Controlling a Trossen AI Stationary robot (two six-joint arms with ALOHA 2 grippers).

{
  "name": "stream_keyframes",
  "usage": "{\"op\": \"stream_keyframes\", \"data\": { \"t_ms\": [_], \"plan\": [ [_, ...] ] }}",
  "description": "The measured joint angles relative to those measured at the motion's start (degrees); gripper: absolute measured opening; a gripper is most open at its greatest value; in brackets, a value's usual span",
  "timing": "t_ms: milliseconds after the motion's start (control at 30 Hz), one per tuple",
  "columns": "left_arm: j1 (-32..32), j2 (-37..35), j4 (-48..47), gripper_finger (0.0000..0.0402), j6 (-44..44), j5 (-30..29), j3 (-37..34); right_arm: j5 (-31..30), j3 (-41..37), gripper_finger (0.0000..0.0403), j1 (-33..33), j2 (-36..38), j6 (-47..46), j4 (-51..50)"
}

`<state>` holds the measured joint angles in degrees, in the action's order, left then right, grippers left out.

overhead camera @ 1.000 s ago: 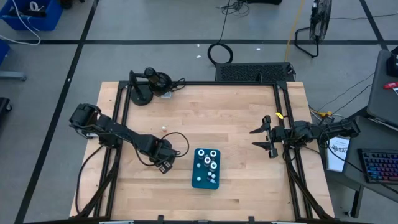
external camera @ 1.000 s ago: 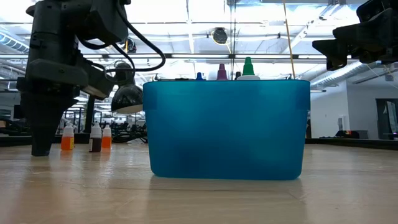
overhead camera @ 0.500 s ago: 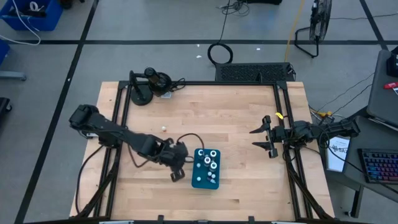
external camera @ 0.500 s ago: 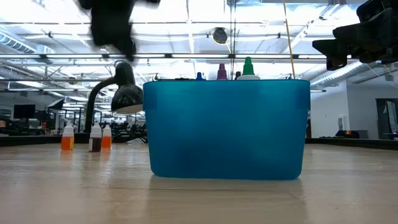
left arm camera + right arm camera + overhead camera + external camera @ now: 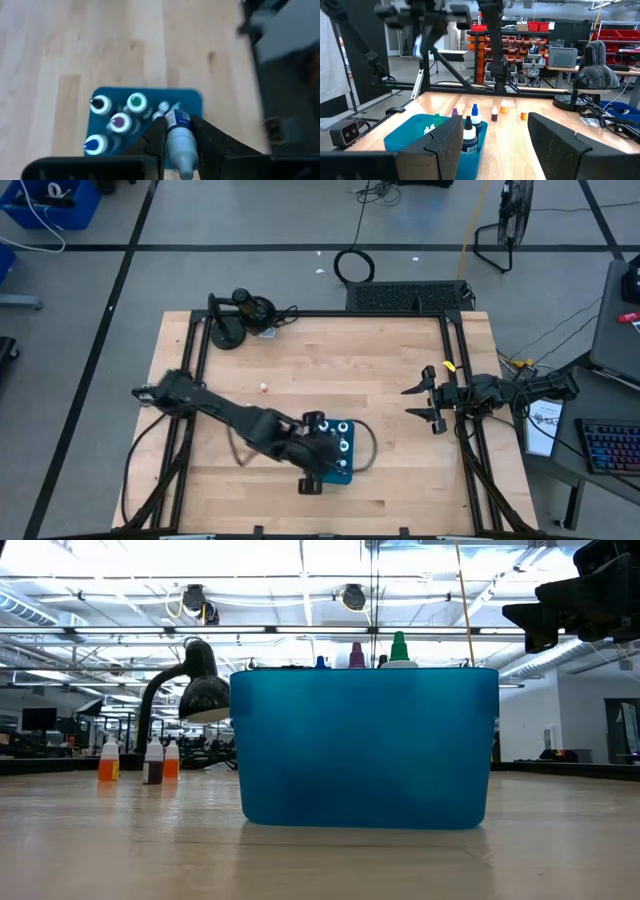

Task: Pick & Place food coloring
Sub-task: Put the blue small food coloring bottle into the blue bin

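Now the left pincer (image 5: pixel 180 137) is closed on a small bottle (image 5: pixel 179 135) with a blue label, held directly over the teal tray (image 5: pixel 192 100), at about 6 o'clock on the tabletop (image 5: pixel 380 370) in the high view. Four large bottles and a few small ones already stand in the tray; the free slot lies toward its 3 o'clock side in the wrist picture. The bottle should be lowered straight down, kept upright, clear of the neighbouring caps, and released only once seated. Three more bottles (image 5: pixel 150 762) wait on the wood, well apart from the tray. The right pincer (image 5: pixel 428 402) is parked at 3 o'clock, fingers spread.
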<state>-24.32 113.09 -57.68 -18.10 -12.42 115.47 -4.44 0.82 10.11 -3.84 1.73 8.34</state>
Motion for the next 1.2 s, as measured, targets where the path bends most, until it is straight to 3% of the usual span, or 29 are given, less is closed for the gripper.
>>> {"op": "stream_keyframes", "data": {
  "t_ms": [100, 533, 767, 1200],
  "plan": [
    [0.79, 5.51, -4.35, 0.0072, 1.73, -0.03, 3.98, -0.01, 0.00, 0.0212, 0.00, 0.00, 0.01, 0.02],
    [2.50, 19.62, -4.54, 0.0087, 1.49, 8.11, 3.91, -0.01, 0.00, 0.0212, 0.00, 0.02, 0.00, 0.02],
    [2.34, 22.71, -2.48, 0.0090, 1.10, 12.37, 3.91, -0.01, 0.00, 0.0212, 0.00, 0.02, 0.01, 0.02],
    [2.86, 23.26, -2.22, 0.0091, 0.01, 14.07, 3.98, 0.00, 0.00, 0.0212, 0.00, 0.01, 0.00, 0.02]
  ]
}}
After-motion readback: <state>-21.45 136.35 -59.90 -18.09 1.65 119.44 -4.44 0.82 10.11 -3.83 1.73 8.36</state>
